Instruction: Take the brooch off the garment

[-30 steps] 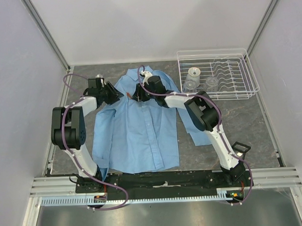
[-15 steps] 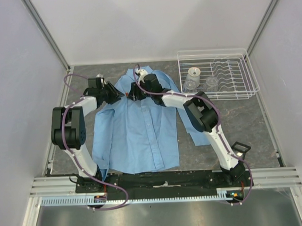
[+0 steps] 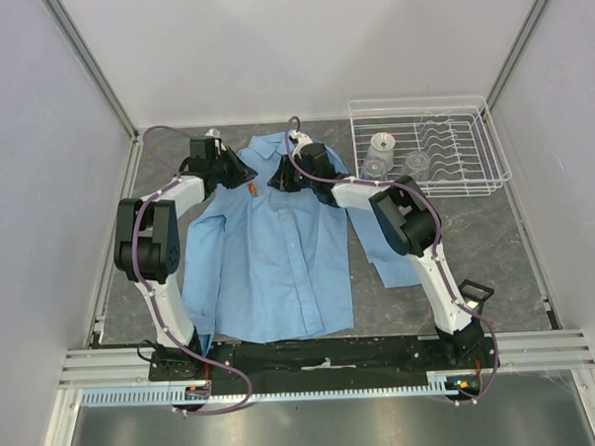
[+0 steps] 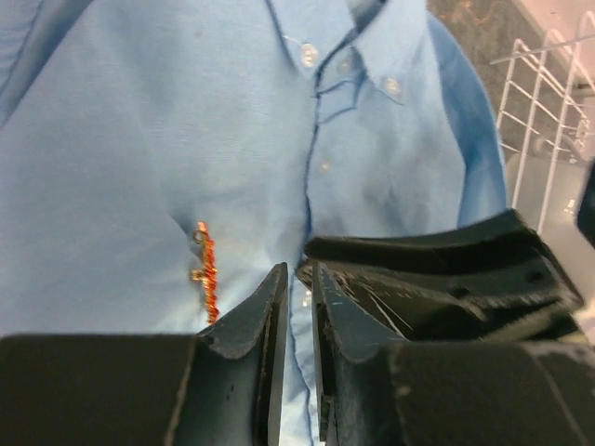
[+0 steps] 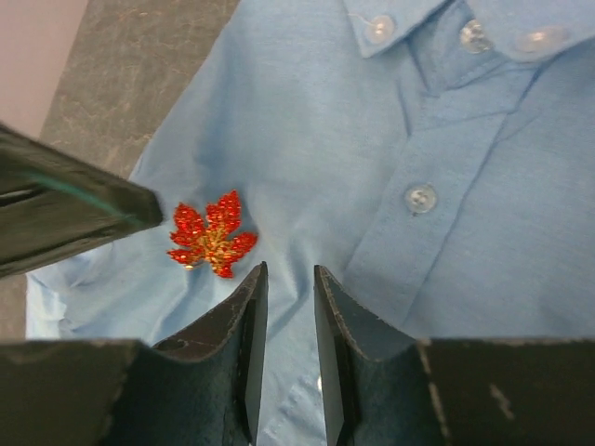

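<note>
The light blue shirt (image 3: 280,273) lies flat, collar at the far end. The brooch (image 3: 249,189), a small orange-red leaf-shaped pin, is on its chest left of the button line; it shows clearly in the right wrist view (image 5: 212,237) and edge-on in the left wrist view (image 4: 206,274). My left gripper (image 3: 241,176) has its jaws a narrow slit apart with nothing between them (image 4: 296,271); its tip sits just to the collar side of the brooch. My right gripper (image 3: 279,181) stands just right of the brooch, jaws (image 5: 288,271) part open with nothing between them.
A white wire rack (image 3: 421,101) holding clear glass pieces (image 3: 378,145) stands at the back right. The shirt's right sleeve (image 3: 388,268) lies past the right arm. Grey walls enclose the table on three sides.
My left gripper has moved up and right to the brooch's collar side, and the left arm has swung inward. My right gripper shifted slightly right and stays on the shirt by the collar.
</note>
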You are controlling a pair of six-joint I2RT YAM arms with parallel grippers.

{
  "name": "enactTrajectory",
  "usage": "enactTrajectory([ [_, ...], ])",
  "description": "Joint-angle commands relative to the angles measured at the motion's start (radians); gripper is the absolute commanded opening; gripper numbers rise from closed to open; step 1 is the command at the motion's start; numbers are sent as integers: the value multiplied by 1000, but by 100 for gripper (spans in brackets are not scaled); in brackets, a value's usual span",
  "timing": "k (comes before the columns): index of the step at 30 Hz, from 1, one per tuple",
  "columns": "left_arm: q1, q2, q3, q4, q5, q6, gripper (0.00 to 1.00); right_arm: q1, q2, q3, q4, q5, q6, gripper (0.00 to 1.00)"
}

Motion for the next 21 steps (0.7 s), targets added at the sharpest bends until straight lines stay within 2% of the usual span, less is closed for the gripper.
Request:
enactTrajectory([
  [1, 15, 55, 53, -36, -23, -4, 22, 15, -22, 0, 107, -57, 41, 32],
  [9, 59, 35, -13, -64, -67, 50, 18, 19, 58, 60, 182, -146, 134, 30],
  [21, 70, 61, -14, -124, -107, 73, 17, 36, 193, 201, 153, -197, 272, 38],
])
